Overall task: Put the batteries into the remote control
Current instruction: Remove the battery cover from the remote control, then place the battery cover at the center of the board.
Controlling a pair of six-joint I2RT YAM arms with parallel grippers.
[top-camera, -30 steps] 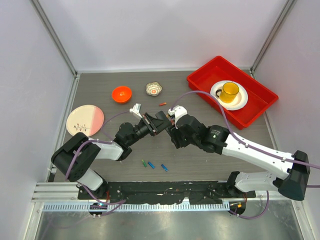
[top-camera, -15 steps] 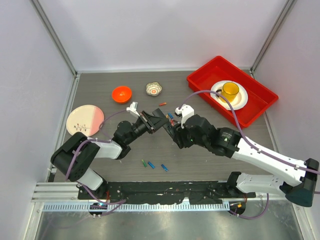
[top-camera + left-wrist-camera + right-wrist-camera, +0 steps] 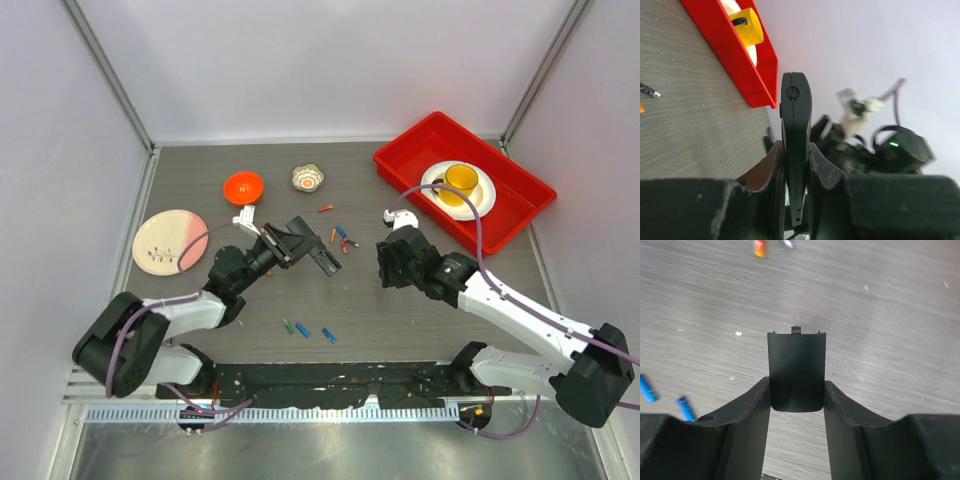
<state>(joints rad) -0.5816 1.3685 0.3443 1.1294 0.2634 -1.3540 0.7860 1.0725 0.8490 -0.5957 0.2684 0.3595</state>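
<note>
My left gripper is shut on the black remote control and holds it above the table. In the left wrist view the remote stands edge-on between the jaws. My right gripper is shut on a flat black battery cover, clamped by its sides over the table. Loose batteries lie between the arms. One orange battery lies farther back. A green one and two blue ones lie nearer. Two blue batteries show in the right wrist view.
An orange bowl and a small foil cup stand at the back. A pink plate with a small printed pattern lies at the left. A red tray at the back right holds a white plate and a yellow mug.
The two grippers have drawn apart. The right gripper has moved right, away from the remote, with the cover in it. The left gripper has moved slightly left with the remote.
</note>
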